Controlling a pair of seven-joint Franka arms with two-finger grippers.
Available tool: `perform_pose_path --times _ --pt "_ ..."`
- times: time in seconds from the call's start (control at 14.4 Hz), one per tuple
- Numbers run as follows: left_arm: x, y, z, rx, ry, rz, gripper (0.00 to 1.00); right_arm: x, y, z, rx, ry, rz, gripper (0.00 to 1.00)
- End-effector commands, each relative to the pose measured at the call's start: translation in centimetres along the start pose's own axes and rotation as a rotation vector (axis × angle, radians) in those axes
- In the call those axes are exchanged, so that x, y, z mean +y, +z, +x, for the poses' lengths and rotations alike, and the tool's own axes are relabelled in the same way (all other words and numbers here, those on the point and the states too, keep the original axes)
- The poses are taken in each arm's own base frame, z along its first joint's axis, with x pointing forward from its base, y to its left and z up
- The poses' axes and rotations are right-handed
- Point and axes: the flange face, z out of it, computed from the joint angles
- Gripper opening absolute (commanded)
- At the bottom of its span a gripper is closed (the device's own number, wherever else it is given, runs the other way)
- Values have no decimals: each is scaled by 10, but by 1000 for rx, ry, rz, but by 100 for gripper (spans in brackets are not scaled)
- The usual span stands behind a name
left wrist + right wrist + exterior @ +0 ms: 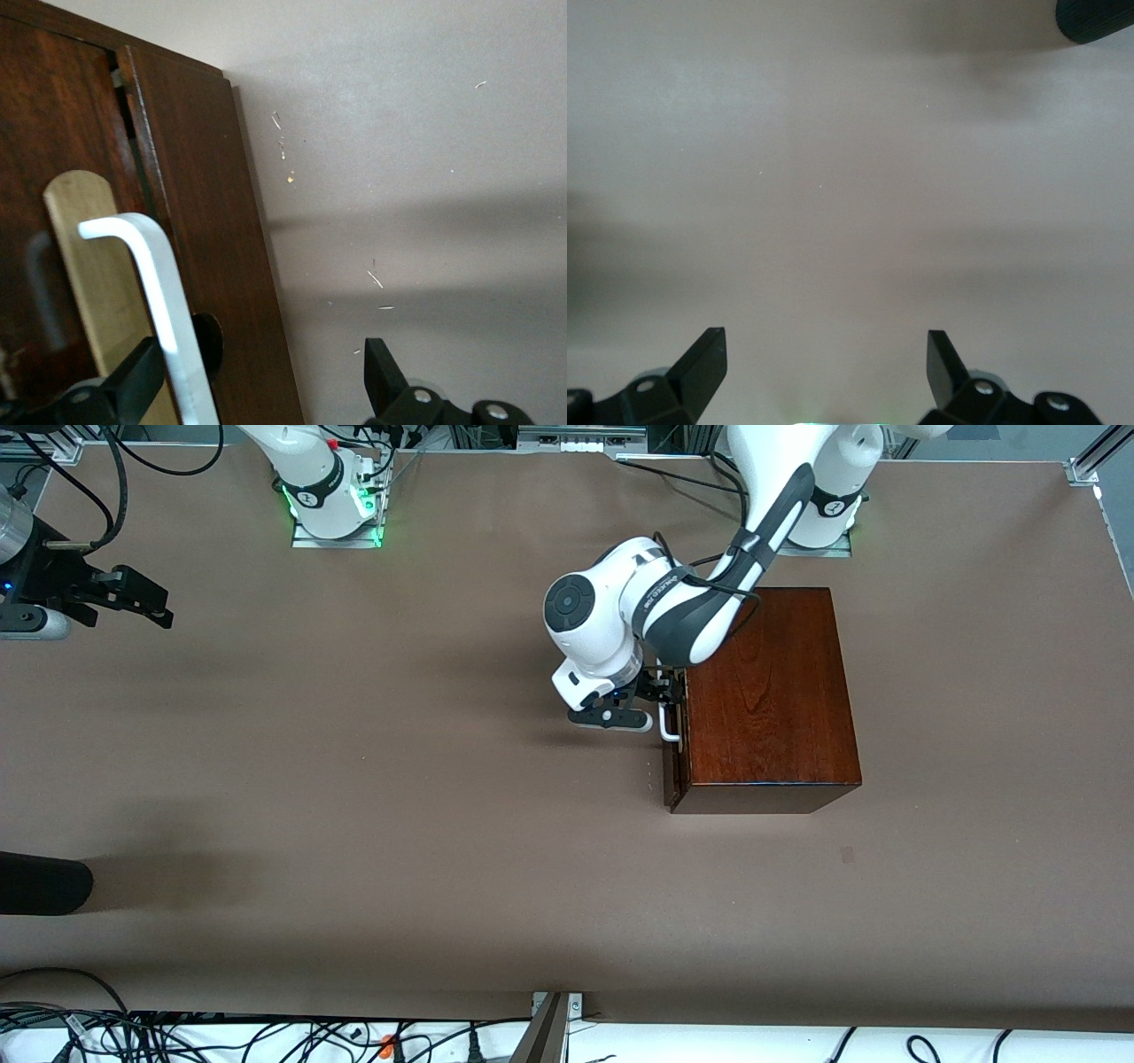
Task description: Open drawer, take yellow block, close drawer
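2 tools | left tool open round handle | right tool open, waiting

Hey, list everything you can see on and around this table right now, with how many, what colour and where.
Table: one, brown, under everything.
Wooden box: one, reddish-brown, toward the left arm's end of the table.
Drawer: one, dark front, barely ajar in the box.
Handle: one, white, on the drawer front.
Dark cylinder: one, black, at the right arm's end, nearer the front camera.
Yellow block: none visible.
Left pincer: one, black, open around the handle.
Right pincer: one, black, open, waiting over bare table at the right arm's end.
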Motion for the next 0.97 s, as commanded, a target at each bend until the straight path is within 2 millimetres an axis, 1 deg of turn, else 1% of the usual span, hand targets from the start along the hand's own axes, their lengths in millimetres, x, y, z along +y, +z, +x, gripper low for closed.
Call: perform_pose_path --times 0.0,0.14,0.28,0.49,0.63,0.9 --pt "9 5 0 24 -9 40 100 1 -5 -1 12 15 0 100" --pt "17 6 -5 24 -40 40 100 1 -6 -1 13 15 0 100" --pt "31 4 -11 33 -56 37 100 0 -6 -1 13 14 1 100" --pt "44 9 -12 44 -96 2 100 1 -6 0 17 15 1 100" --pt "56 6 -15 70 -95 -30 100 1 -6 0 17 15 1 100" --pt "63 4 -9 109 -99 -85 100 1 -6 0 18 15 1 100"
